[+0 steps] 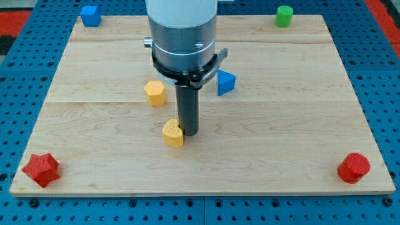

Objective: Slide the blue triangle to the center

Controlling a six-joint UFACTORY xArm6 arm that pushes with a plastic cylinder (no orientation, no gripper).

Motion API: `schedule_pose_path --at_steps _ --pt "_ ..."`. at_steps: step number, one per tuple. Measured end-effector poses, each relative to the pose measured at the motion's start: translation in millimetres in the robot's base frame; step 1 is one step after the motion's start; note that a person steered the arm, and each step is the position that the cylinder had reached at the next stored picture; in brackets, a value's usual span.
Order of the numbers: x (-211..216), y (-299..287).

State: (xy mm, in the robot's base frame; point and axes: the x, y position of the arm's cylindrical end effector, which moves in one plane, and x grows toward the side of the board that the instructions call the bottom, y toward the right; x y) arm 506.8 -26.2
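Note:
The blue triangle [225,82] lies on the wooden board [281,125], just right of the board's middle and just right of the arm's body. My tip [189,133] rests on the board below and to the left of the blue triangle, apart from it. The tip touches the right side of a yellow heart-shaped block [172,133]. A yellow hexagonal block [155,92] lies to the upper left of the tip.
A blue cube [90,15] sits at the top left corner, a green cylinder [284,15] at the top right. A red star-shaped block [41,169] is at the bottom left, a red cylinder-like block [354,167] at the bottom right.

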Motion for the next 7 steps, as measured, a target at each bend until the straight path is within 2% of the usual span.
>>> schedule_pose_path --at_steps 2,3,5,7 --pt "0.0 6.3" --pt "-9.3 40.1" --pt "-57.2 100.7" --pt "-82.6 102.7"
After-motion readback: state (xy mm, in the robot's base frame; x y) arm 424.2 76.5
